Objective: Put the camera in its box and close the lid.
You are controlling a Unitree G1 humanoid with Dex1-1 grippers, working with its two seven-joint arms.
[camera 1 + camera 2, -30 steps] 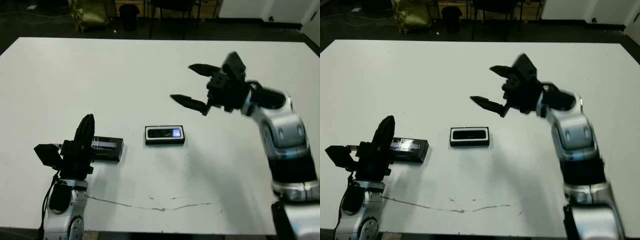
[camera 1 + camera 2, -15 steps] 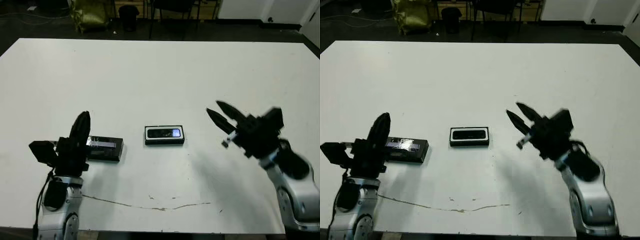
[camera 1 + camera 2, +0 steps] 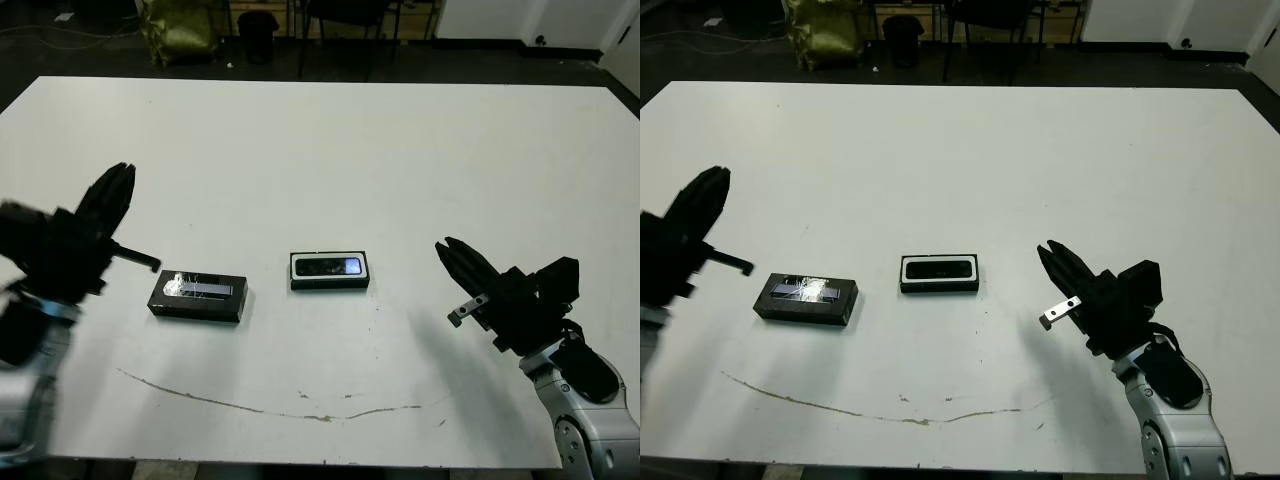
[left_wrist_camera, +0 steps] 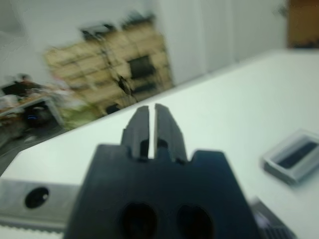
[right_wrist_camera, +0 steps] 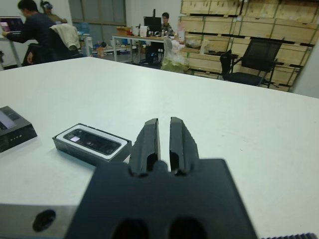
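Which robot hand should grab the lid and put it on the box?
Probably the left gripper: the lid lies on its side, close by. The right gripper sits to the right of the box, which already holds the camera.

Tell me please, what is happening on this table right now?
A humanoid robot is packing a camera into its box. The camera already lies inside the open box near the middle of the white table. The lid lies flat on the table, apart from the box, on the robot's left side. Neither gripper holds anything: the left gripper and the right gripper both have their fingers together, off to the sides. The lid is not yet on.
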